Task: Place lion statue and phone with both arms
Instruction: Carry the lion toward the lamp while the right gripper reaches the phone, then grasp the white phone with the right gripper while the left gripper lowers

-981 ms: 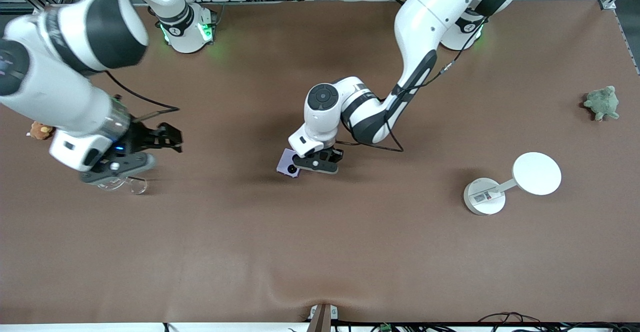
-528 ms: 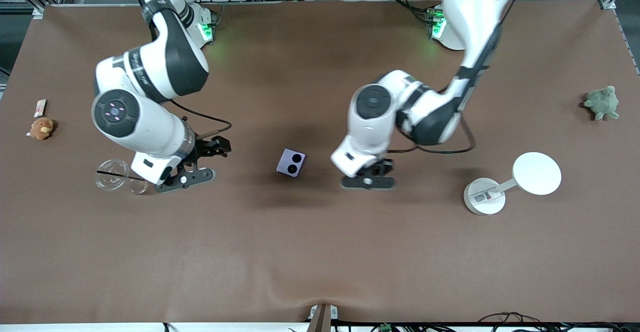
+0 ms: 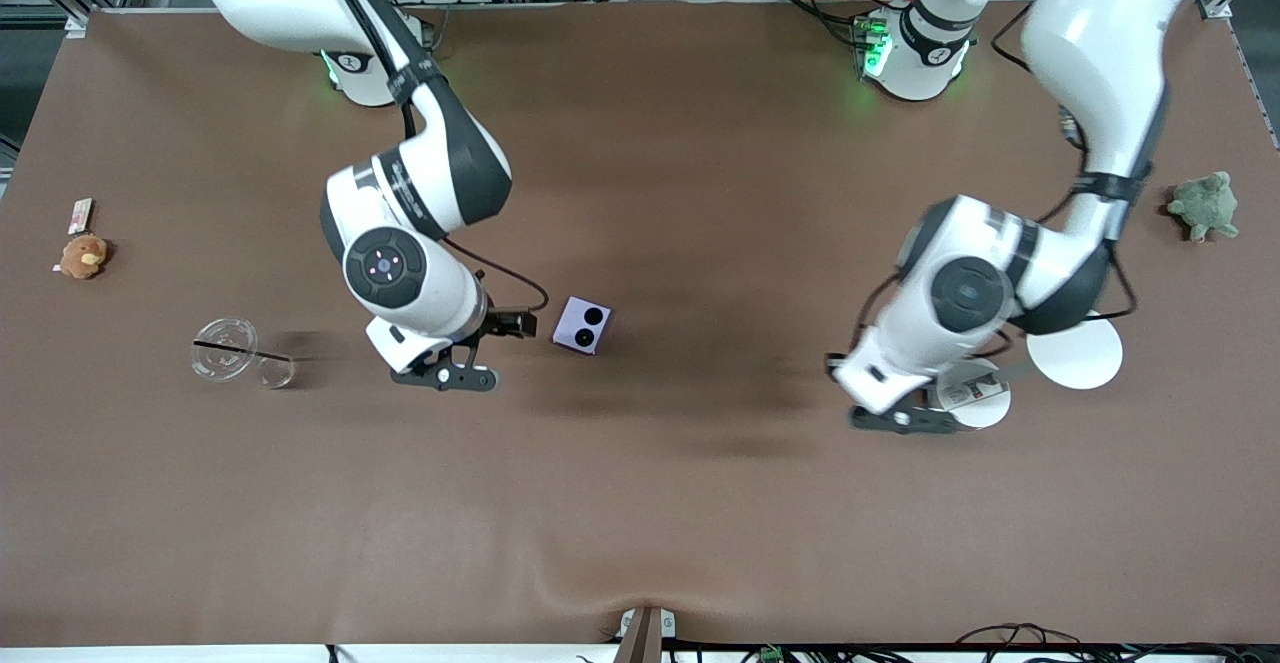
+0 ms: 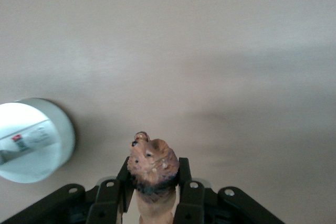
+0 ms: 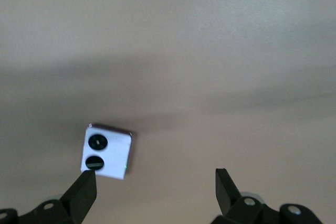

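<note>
Front view shows the phone [image 3: 583,325] lying flat on the brown worktop [image 3: 640,503] near its middle, well away from every edge, its two black camera circles facing up. The right claw [image 3: 452,375] hangs well above the worktop just beside the phone, toward the right arm's end; in the right wrist view its fingers [image 5: 83,195] are spread wide with nothing between them, and the phone [image 5: 106,152] lies apart from them. The left claw [image 3: 905,417] is over the worktop toward the left arm's end, next to the round base of the white stand [image 3: 985,398]. In the left wrist view that claw [image 4: 152,192] is clenched on the lion statue [image 4: 153,167], whose reddish-brown head sticks out between the two fingers, with the stand's base [image 4: 32,140] on the worktop close by. A clear plastic cup [image 3: 227,348] stands upright toward the right arm's end of the worktop, and an orange-brown plush toy [image 3: 82,255] sits close to that end's edge. A green plush toy [image 3: 1205,205] sits close to the edge at the left arm's end.
</note>
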